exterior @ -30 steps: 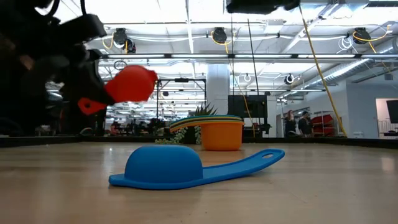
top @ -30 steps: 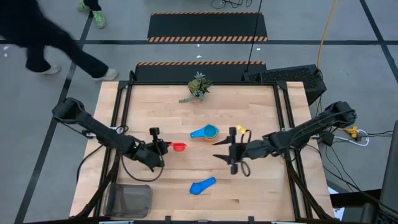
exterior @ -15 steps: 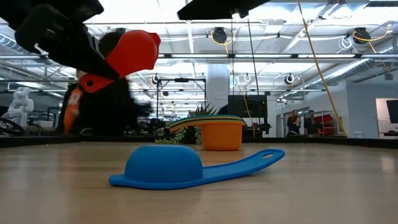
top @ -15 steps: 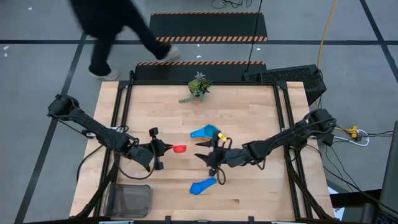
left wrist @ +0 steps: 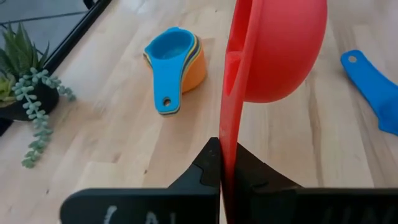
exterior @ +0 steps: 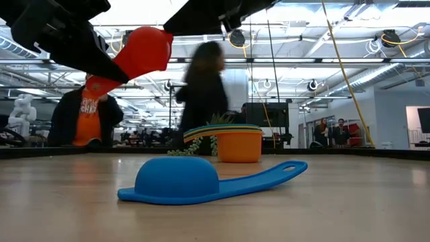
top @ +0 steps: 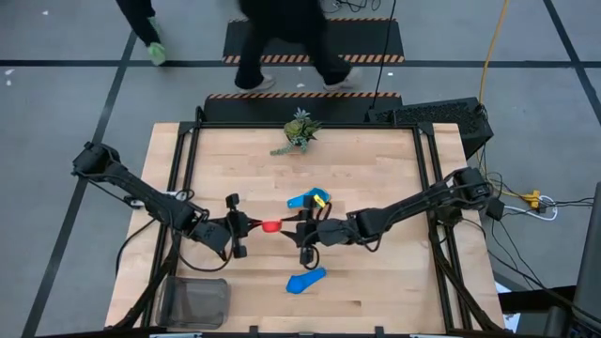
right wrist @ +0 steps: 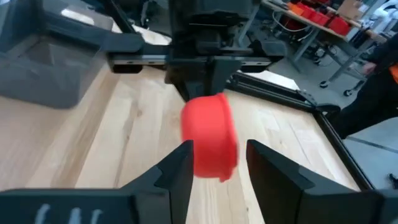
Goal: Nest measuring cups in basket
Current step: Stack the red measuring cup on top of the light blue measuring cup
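Red cup [top: 271, 225] hangs by its handle in the left gripper's [top: 246, 224] clenched jaws, right gripper's [top: 299, 231] parted jaws flanking it.

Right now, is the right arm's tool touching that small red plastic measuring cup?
Cannot tell: in the right wrist view the red cup sits between the right tool's open fingers, with no plain contact or gap.

Materials and finishes
Counter [top: 376, 160]: pale matt wood planks. Red cup [left wrist: 280, 50]: smooth glossy plastic. Basket [top: 192, 302]: dark see-through solid plastic.

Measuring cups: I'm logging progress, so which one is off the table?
The red cup, held by the left gripper; the others rest on the table.
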